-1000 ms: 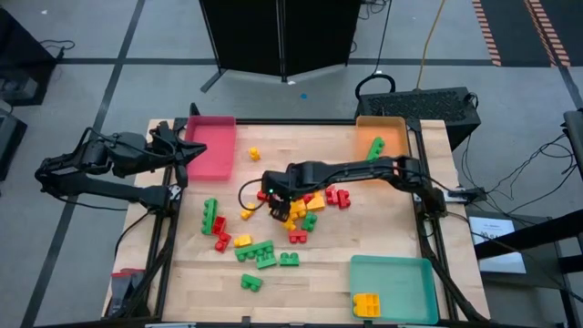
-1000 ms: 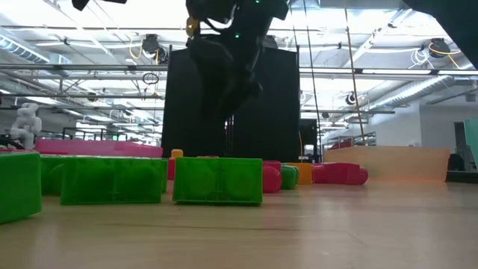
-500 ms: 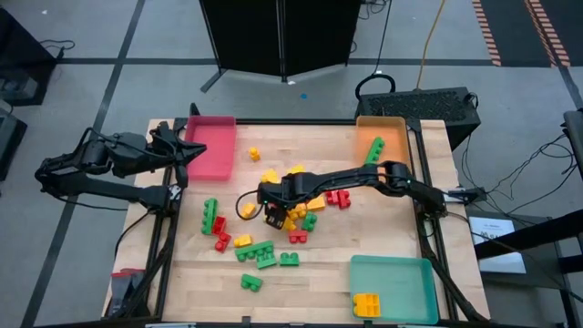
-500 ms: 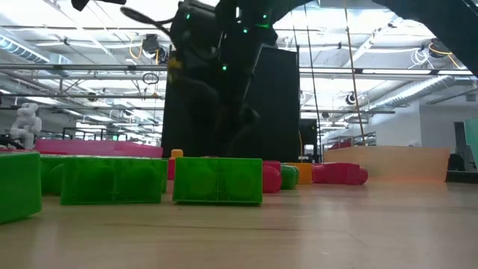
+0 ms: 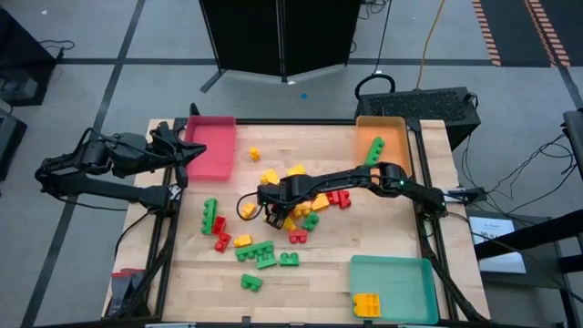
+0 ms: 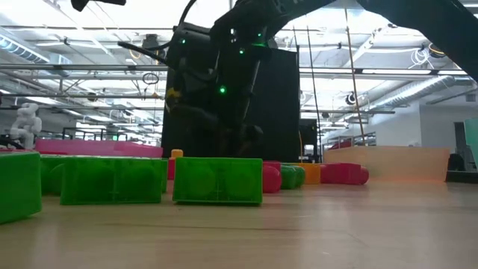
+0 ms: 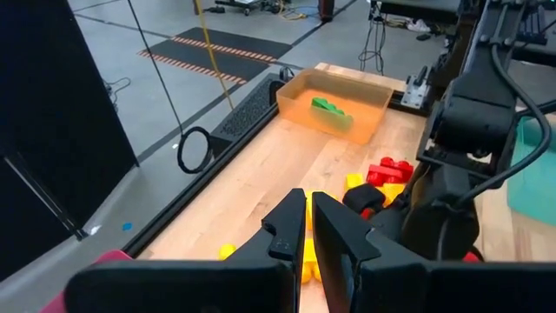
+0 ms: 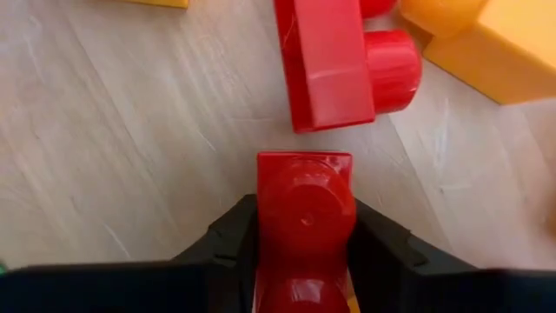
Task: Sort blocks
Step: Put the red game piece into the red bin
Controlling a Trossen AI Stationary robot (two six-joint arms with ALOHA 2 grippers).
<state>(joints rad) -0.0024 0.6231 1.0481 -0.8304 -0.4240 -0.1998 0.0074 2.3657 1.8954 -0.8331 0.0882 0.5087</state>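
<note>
Red, yellow and green studded blocks [image 5: 273, 228] lie scattered mid-table. My right gripper [image 5: 271, 215] reaches from the right side into the pile and points down. In the right wrist view it [image 8: 304, 224] is shut on a small red block [image 8: 304, 200]; a second red block [image 8: 334, 61] and a yellow one [image 8: 491, 43] lie just beyond on the wood. In the low view it hangs as a dark mass [image 6: 224, 134] behind green blocks [image 6: 216, 181]. My left gripper [image 5: 187, 151] waits shut and empty at the table's left edge by the red tray [image 5: 209, 146]; its fingers [image 7: 308, 228] nearly touch. My right gripper pinches the small red block by its two opposite side faces [image 8: 265, 209], one finger [image 8: 230, 235] on each side. It comes from above, pointing down. Whether the block rests on the table or is lifted, I cannot tell.
An orange tray [image 5: 381, 137] at the far right corner holds a green block [image 7: 332, 111]. A teal tray [image 5: 393, 287] at the near right corner holds a yellow block [image 5: 366, 303]. Bare wood lies at the far middle and near left of the table.
My right gripper has moved toward the table's near edge and come down into the pile, uncovering yellow blocks at the pile's far side. In the low view it has sunk lower behind the green blocks.
</note>
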